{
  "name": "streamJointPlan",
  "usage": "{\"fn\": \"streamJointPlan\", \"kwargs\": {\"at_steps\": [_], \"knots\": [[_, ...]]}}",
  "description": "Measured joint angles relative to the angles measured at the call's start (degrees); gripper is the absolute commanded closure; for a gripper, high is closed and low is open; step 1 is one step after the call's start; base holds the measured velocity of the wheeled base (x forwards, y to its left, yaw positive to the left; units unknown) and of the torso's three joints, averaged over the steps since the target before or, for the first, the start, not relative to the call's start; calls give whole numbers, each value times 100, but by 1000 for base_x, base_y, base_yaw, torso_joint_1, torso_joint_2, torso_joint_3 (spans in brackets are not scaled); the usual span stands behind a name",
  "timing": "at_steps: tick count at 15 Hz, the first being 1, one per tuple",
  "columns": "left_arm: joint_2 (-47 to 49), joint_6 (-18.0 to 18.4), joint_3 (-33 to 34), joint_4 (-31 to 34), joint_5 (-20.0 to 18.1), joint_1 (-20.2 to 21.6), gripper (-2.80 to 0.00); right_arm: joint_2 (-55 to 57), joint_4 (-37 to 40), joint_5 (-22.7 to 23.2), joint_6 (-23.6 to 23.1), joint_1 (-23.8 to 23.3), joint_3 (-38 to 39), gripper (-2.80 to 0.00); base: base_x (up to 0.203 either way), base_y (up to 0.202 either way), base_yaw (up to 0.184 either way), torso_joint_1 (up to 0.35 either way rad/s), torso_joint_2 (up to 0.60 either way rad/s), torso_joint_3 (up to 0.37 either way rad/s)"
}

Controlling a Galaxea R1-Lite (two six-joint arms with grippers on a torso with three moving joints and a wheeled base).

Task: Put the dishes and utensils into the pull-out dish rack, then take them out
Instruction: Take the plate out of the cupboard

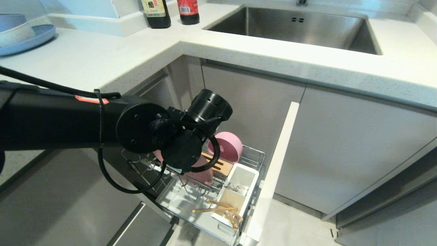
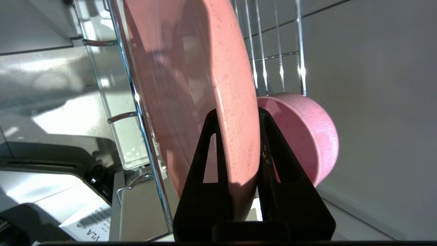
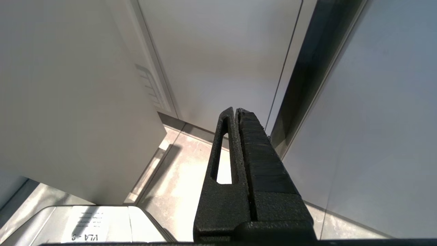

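Note:
The pull-out dish rack [image 1: 254,153] stands drawn out below the counter. A large pink plate [image 2: 191,68] stands on edge among its wire prongs, and my left gripper [image 2: 237,111] is shut on its rim, one finger on each face. In the head view my left wrist hides most of that plate [image 1: 201,176]. The pink bowl [image 1: 227,146] lies on its side at the rack's back, just behind the plate [image 2: 307,133]. Wooden chopsticks [image 1: 213,209] lie across the white utensil cup [image 1: 239,191]. My right gripper [image 3: 235,109] is held level, shut and empty, well above the floor.
The white drawer front [image 1: 273,171] juts out to the right of the rack. On the counter are a blue plate with stacked bowls [image 1: 20,34], two dark bottles [image 1: 156,13] and the steel sink [image 1: 293,29]. Grey cabinet fronts close in on both sides.

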Motion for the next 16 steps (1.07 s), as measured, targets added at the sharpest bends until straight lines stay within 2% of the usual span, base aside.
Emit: {"fn": "streamJointPlan", "kwargs": {"at_steps": [2,6,10,13,16], "knots": [[-101,25,-82,13,99,-121,0,0,0,2,2,0,0,0,0,0,0,0,0,0],[-387,118,-168,24,594,-442,0,0,0,0,2,-2,0,0,0,0,0,0,0,0],[-722,383,-174,13,1010,-890,0,0,2,0,2,-2,0,0,0,0,0,0,0,0],[-1055,876,-247,11,1250,-1428,0,0,0,0,1,0,0,0,0,0,0,0,0,0],[-1326,1679,-627,-6,1517,-1977,0,0,2,0,0,0,0,0,0,0,0,0,0,0]]}}
